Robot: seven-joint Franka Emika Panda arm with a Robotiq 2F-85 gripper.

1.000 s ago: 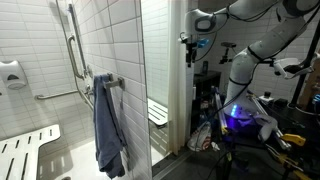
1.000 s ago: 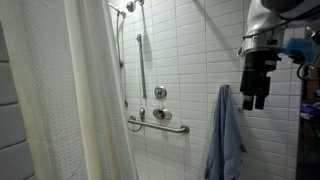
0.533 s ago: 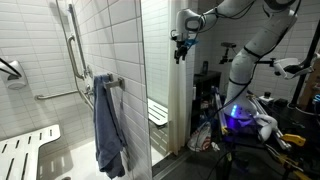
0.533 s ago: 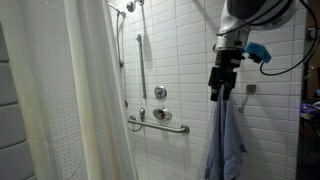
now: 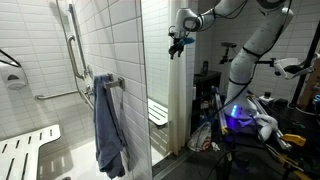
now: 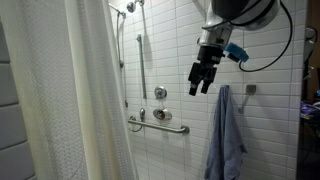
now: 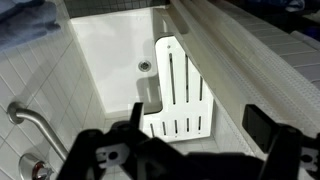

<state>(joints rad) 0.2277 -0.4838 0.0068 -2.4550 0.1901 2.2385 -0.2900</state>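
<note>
Currently the tool (image 6: pixel 200 80) hangs in mid-air with its jaws spread wide, gripping nothing; the blue towel (image 6: pixel 226 135) droops against the tiled wall (image 6: pixel 170 50) just beside and below it, not touching.

Plain blue-grey towel (image 6: pixel 226 135), white wall tiles (image 6: pixel 175 50) in straight stacked grid w/ grey grout, off-white shower curtain (image 6: pixel 60 100), chrome grab bar (image 6: pixel 160 125), black tool (image 6: pixel 198 90), white slatted seat (image 7: pixel 180 95) in white tub (image 7: pixel 110 45).
</note>
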